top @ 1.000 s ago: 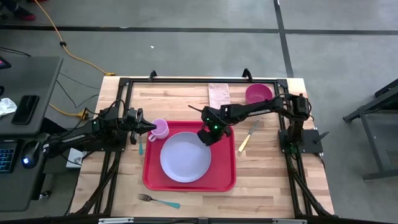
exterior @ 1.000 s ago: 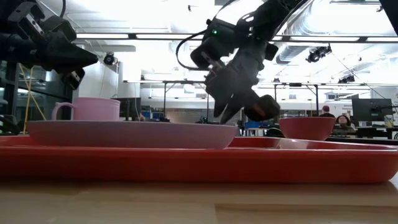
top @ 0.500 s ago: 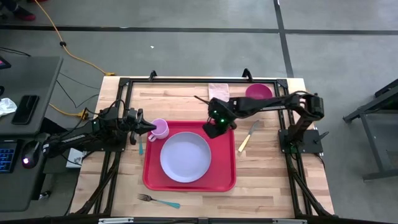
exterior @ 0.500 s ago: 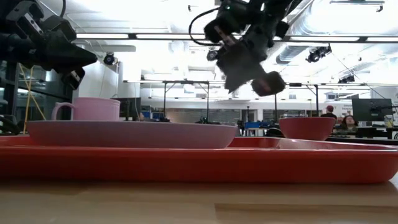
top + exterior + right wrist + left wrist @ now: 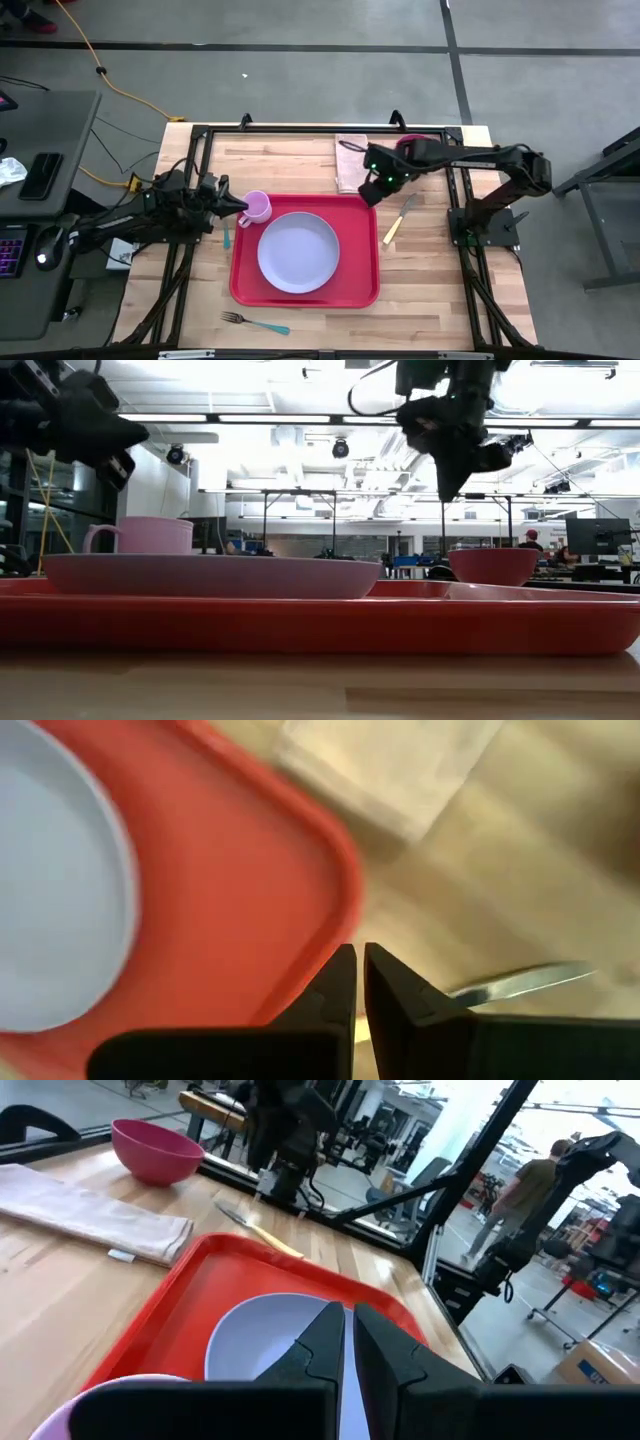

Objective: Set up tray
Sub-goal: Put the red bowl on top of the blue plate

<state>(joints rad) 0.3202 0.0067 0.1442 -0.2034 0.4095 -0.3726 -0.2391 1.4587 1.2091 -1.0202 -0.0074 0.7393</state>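
The red tray (image 5: 358,285) lies mid-table and carries the lavender plate (image 5: 298,252). A pink cup (image 5: 257,207) stands at the tray's far left corner. My left gripper (image 5: 240,207) is slightly open and hovers just left of and above the cup (image 5: 150,535), touching nothing; in its wrist view the left gripper (image 5: 349,1320) points across the plate (image 5: 260,1330). My right gripper (image 5: 372,192) is shut and hangs high over the tray's far right corner (image 5: 300,860), empty.
A folded napkin (image 5: 350,160) and a magenta bowl (image 5: 415,150) lie by the far edge, the bowl partly under my right arm. A yellow-handled knife (image 5: 398,220) lies right of the tray. A teal-handled fork (image 5: 255,323) lies near the near edge. People stand in the room beyond.
My right gripper has risen from low over the tray beside the plate's far right rim and swung toward the table's far right, ending high above the tray's far right corner, now shut. Nothing on the table has moved.
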